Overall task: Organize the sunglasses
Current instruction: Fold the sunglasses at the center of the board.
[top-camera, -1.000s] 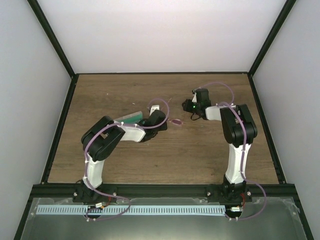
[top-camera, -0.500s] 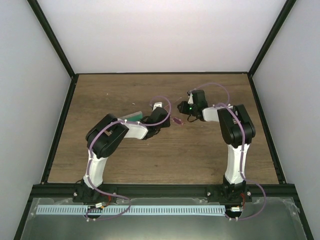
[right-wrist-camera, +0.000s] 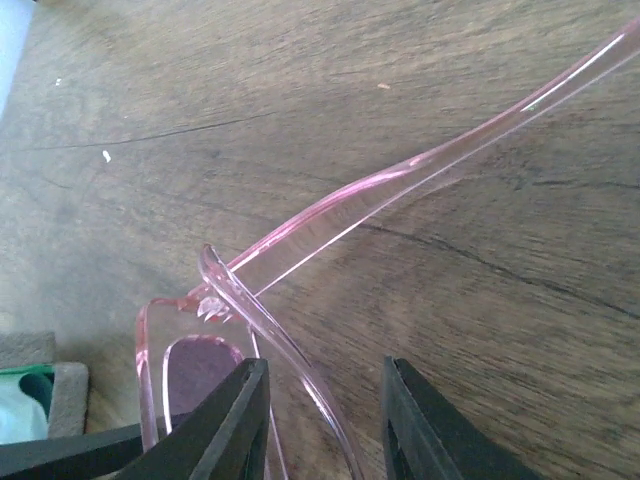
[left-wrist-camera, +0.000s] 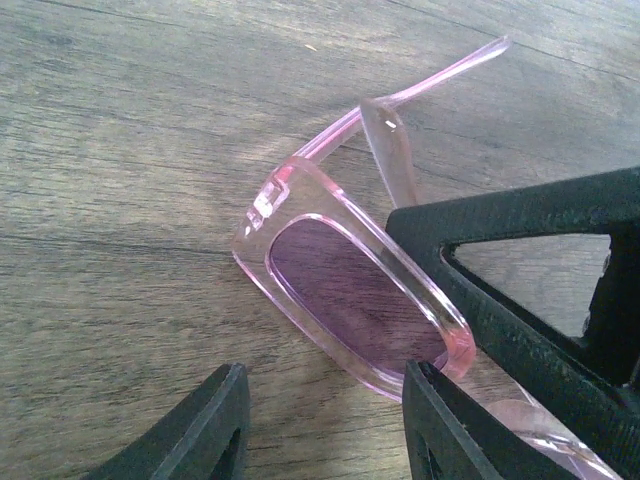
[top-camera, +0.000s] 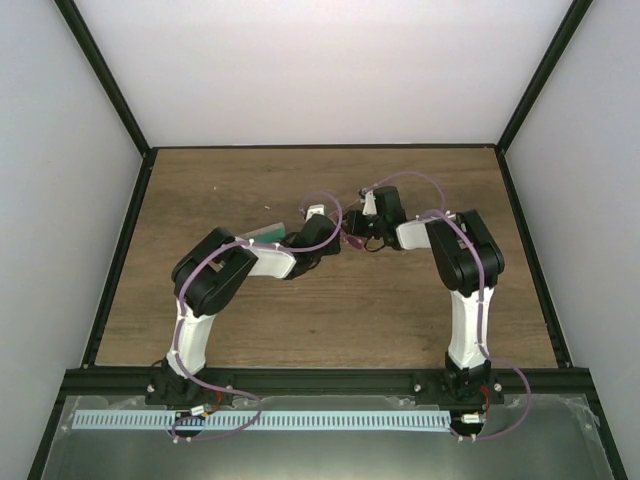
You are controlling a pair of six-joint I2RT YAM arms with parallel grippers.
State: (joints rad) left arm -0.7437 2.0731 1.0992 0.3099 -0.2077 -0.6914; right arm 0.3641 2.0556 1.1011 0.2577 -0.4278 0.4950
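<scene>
The sunglasses (left-wrist-camera: 350,290), with a clear pink frame and magenta lenses, lie on the wooden table; in the top view they are a small pink shape (top-camera: 350,240) between the two grippers. My left gripper (left-wrist-camera: 325,425) is open and low over the table, with one lens end just ahead of its fingers (left-wrist-camera: 440,420). My right gripper (right-wrist-camera: 325,420) is open, and a folded arm of the sunglasses (right-wrist-camera: 290,360) runs between its fingers (right-wrist-camera: 235,420) without a visible grip. The other arm (right-wrist-camera: 420,165) stretches away across the wood. A right finger (left-wrist-camera: 520,260) rests beside the lens.
The grey case with green lining (top-camera: 262,235) lies just left of the left gripper and shows in the right wrist view (right-wrist-camera: 40,385) at the bottom left. Black frame rails (top-camera: 320,147) border the table (top-camera: 230,180), with white walls behind.
My right gripper has moved left to the sunglasses and now straddles one arm. My left gripper shifted slightly up and right, then held still.
</scene>
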